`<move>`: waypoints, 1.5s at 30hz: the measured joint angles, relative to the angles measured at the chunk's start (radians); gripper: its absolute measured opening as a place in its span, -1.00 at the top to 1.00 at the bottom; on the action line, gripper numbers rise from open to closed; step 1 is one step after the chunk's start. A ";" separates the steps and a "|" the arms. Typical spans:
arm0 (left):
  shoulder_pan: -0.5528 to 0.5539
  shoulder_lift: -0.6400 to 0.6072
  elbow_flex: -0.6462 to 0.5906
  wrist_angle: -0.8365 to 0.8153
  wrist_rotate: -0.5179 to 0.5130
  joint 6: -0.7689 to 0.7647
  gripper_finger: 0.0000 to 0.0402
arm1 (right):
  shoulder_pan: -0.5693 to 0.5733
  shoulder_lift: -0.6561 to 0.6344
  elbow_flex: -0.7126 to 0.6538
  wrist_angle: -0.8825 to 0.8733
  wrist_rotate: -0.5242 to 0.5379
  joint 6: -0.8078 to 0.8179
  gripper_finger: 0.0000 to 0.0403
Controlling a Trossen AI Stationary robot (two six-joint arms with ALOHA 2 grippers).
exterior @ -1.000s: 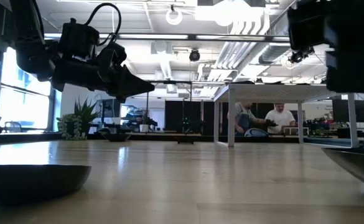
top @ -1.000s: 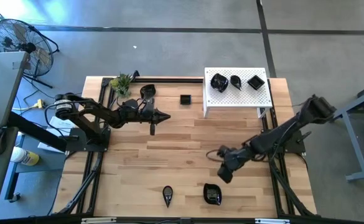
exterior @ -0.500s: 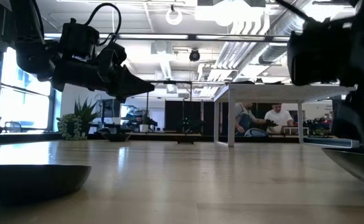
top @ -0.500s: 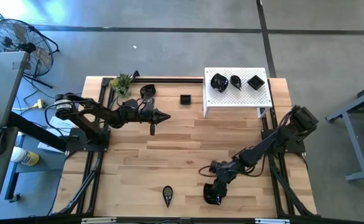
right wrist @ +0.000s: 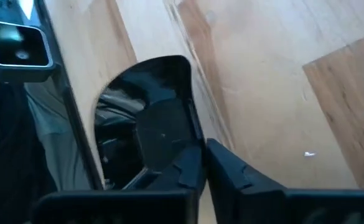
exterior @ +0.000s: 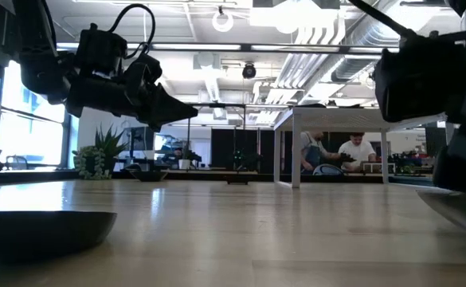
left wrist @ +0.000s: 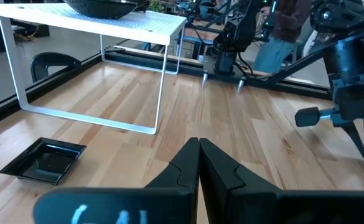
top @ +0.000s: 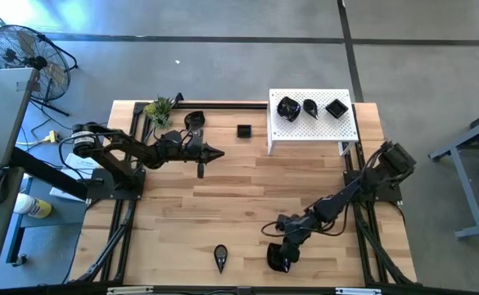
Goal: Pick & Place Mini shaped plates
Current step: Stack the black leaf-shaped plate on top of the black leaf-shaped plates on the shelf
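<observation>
A rounded black mini plate [top: 278, 262] lies near the table's front edge, right of centre, with my right gripper [top: 282, 254] shut on it; the right wrist view shows the plate [right wrist: 138, 118] close up. A teardrop plate [top: 221, 257] lies to its left. Three plates [top: 310, 107] sit on the white perforated platform [top: 321, 131] at the far right. A square plate [top: 244, 130] and another plate [top: 194, 120] lie on the far part of the table. My left gripper [top: 220, 153] hangs shut and level above the table's far left. My right gripper pinches the rounded plate's rim [right wrist: 191, 134] between its two fingers, one finger [right wrist: 169, 168] over the dish's inside and the other on its outer side. The fingers slant down from the table's right and far side. The plate lies on the table.
A small green plant [top: 160, 108] stands at the far left corner. Dark frame rails run along the table's left and right sides. Bare wood lies between the two arms. People show in the room beyond the table in the low view.
My right gripper has gone down and toward the table's near edge, onto the rounded plate, and its fingers now stand on the plate's rim. The plate has stayed where it was.
</observation>
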 joint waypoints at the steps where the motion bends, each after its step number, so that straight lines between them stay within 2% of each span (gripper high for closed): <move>1: 0.000 0.000 0.000 0.000 0.000 0.000 0.97 | -0.002 -0.004 0.000 0.002 0.001 0.000 0.96; 6: 0.000 0.000 0.000 0.000 0.001 0.000 0.97 | -0.014 -0.049 0.000 -0.006 0.007 -0.001 0.98; 10: 0.000 0.000 0.000 0.000 0.001 -0.003 0.97 | -0.047 -0.144 0.000 -0.078 0.015 -0.045 0.98; 15: 0.000 0.000 0.000 0.000 0.001 -0.004 0.97 | -0.152 -0.303 0.000 -0.369 0.057 -0.089 0.99; 18: -0.005 0.000 0.000 0.000 0.000 -0.004 0.97 | -0.245 -0.369 -0.001 -0.566 0.122 -0.165 0.99; 20: -0.007 0.000 0.000 0.001 0.001 -0.004 0.97 | -0.313 -0.400 -0.018 -0.622 0.168 -0.225 0.99; 24: -0.007 0.000 0.000 0.005 0.006 -0.004 0.97 | -0.453 -0.442 -0.117 -0.552 0.184 -0.317 1.00; 30: -0.007 0.000 0.000 0.005 0.006 -0.004 0.97 | -0.613 -0.476 -0.225 -0.407 0.150 -0.425 0.96; 34: -0.007 0.000 0.000 0.005 0.007 -0.004 0.97 | -0.662 -0.477 -0.220 -0.443 0.145 -0.495 0.86; 40: -0.007 0.000 0.000 0.002 0.007 -0.004 0.97 | -0.678 -0.478 -0.122 -0.588 0.187 -0.567 0.52; 45: -0.007 0.000 0.000 0.000 0.007 -0.004 0.97 | -0.585 -0.477 0.023 -0.718 0.245 -0.667 0.31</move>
